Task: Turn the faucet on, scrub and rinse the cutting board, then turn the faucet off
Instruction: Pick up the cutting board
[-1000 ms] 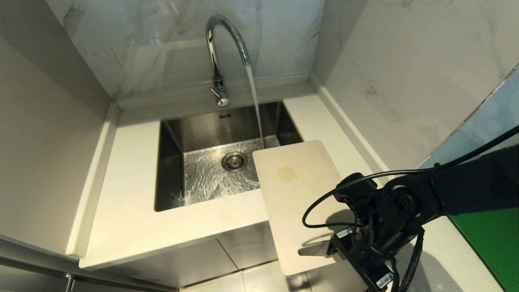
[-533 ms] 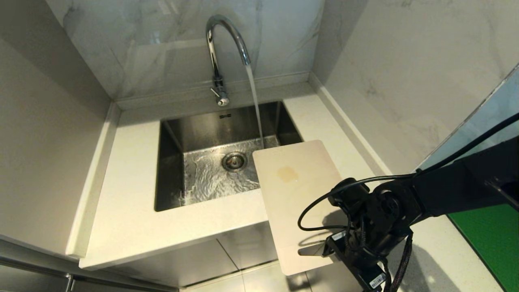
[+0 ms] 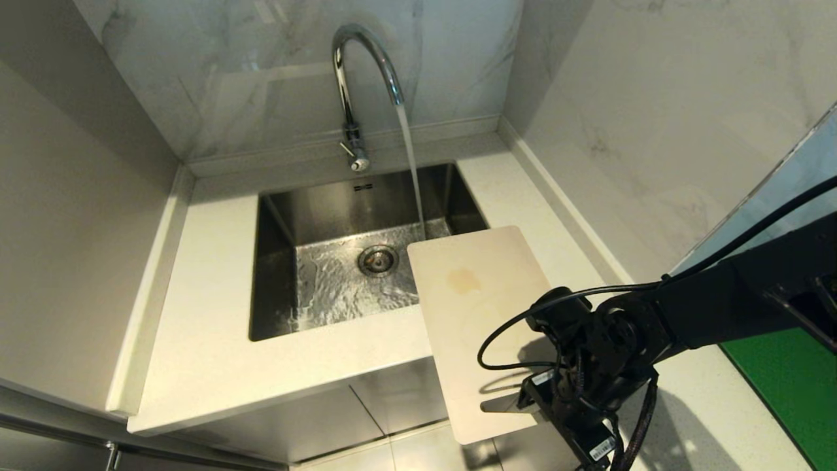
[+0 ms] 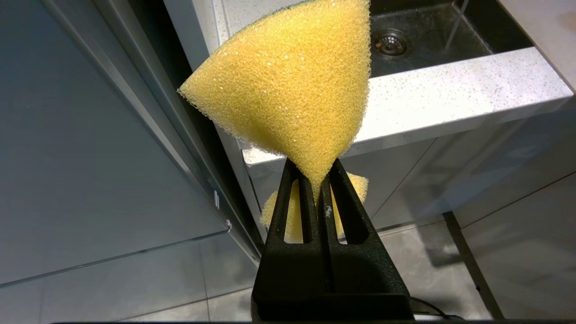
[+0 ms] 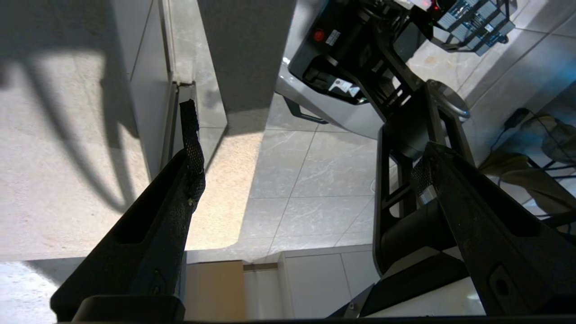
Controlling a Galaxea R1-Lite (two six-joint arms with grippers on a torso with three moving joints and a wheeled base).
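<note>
The chrome faucet (image 3: 356, 78) stands behind the sink, and a stream of water (image 3: 412, 176) runs from its spout. The cream cutting board (image 3: 474, 320) lies on the counter to the right of the sink, its near end hanging over the front edge; it bears a brown stain (image 3: 464, 280). My right gripper (image 3: 528, 400) is at the board's near right edge, open wide, with nothing between its fingers (image 5: 191, 135). The board's rounded corner (image 5: 220, 202) shows beside one finger. Parked low beside the cabinet, my left gripper (image 4: 315, 180) is shut on a yellow sponge (image 4: 292, 85).
The steel sink (image 3: 274, 261) with its drain (image 3: 377, 260) is wet. Marble walls close in behind and to the right. A green surface (image 3: 798, 386) lies at the far right. The white counter edge (image 4: 450, 94) and tiled floor (image 5: 315, 189) are below.
My right arm has edged left and a little lower along the board's near end. The water keeps running and the board has not moved.
</note>
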